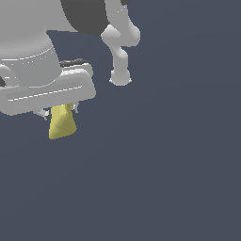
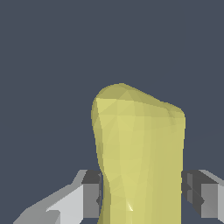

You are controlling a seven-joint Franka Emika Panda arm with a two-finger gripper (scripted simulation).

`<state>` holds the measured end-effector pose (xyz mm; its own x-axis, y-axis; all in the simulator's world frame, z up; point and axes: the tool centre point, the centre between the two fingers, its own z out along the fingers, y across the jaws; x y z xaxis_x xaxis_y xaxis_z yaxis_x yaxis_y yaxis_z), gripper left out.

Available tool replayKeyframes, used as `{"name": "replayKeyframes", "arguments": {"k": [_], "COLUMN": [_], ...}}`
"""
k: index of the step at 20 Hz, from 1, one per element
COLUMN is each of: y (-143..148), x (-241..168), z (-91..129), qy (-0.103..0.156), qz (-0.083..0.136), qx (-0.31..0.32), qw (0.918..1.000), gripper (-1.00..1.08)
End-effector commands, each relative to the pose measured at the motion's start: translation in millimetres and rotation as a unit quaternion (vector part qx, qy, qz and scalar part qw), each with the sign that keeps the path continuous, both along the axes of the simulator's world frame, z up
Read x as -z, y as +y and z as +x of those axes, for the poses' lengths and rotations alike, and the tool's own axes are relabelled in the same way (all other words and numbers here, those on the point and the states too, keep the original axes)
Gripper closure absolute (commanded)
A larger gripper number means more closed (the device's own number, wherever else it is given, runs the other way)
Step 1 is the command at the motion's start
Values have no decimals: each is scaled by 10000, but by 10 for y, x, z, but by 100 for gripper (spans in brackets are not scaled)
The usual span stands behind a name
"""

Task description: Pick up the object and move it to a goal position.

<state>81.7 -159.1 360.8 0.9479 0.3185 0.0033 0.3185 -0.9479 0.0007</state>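
The object is a small plain yellow pillow-like block (image 1: 62, 122) with soft rounded edges. It hangs below the white gripper (image 1: 60, 112) at the exterior view's left, with its upper part hidden by the hand. In the wrist view the yellow block (image 2: 140, 153) fills the gap between the two fingers (image 2: 92, 192), which press on its two sides. The gripper is shut on the block.
The surroundings are a plain dark blue-grey surface (image 1: 169, 179). The arm's white links (image 1: 120, 52) stand behind the gripper near the top of the exterior view. No goal marker shows.
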Motion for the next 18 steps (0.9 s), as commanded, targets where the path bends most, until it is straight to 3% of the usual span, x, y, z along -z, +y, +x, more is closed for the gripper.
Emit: {"name": "replayKeyframes", "arguments": {"k": [1, 9, 18], "y": [-91, -257, -298], "x": [-170, -470, -540], "z": [-22, -44, -39], "qy": [9, 14, 16], "qz": [1, -1, -2], "qx": [-3, -2, -1], "qw": [10000, 10000, 10000], "gripper": [108, 108, 108]}}
